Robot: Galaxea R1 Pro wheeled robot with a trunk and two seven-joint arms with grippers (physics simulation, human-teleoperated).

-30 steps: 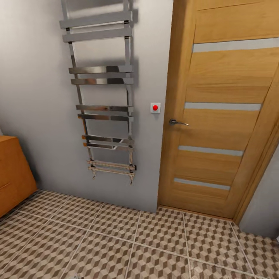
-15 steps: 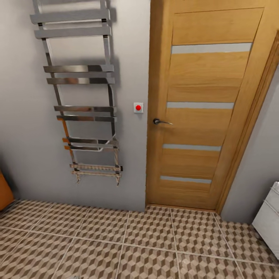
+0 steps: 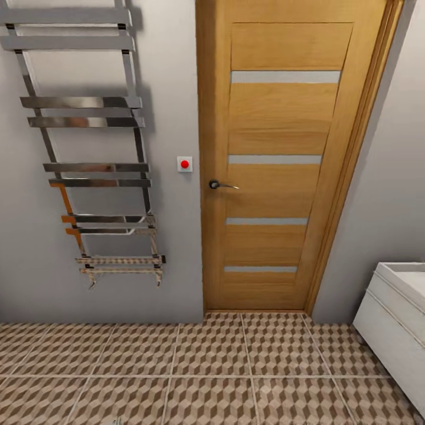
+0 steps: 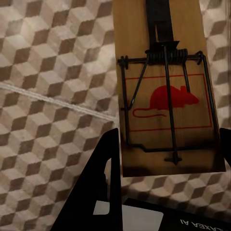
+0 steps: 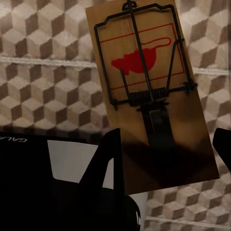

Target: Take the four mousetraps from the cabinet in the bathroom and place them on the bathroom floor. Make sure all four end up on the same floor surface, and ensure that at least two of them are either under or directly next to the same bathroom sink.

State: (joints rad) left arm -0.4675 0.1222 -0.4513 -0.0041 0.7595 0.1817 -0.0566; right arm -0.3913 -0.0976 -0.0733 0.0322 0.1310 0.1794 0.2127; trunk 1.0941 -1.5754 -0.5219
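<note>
Up close first: each end effector has a mousetrap pinched between its fingers. The left end effector [image 4: 166, 159] is clamped on the left mousetrap [image 4: 166, 96], a wooden board with a black spring bar and a red mouse printed on it, hanging over the bathroom floor [image 4: 53, 96]. Same story on the other arm — the right end effector [image 5: 166, 159] is closed around the right mousetrap [image 5: 149, 96], also above the cube-pattern tiles [image 5: 43, 72]. Neither trap touches the floor as far as I can tell.

Further out, the head camera has swung to the right over the last second. The orange cabinet that sat at the left edge has slid out of frame, and the white vanity unit [image 3: 392, 330] with the sink [image 3: 407, 277] on top has come in at the right edge. Straight ahead on the far wall are the wooden door [image 3: 277, 159], a small red button switch [image 3: 185, 164] and the chrome towel rail [image 3: 88, 141].

So my read — the robot has turned away from the cabinet and is heading for the sink with two traps in hand. Next up is probably rolling closer and setting both down right beside or under that vanity, which would cover the "two by the same sink" bit.
</note>
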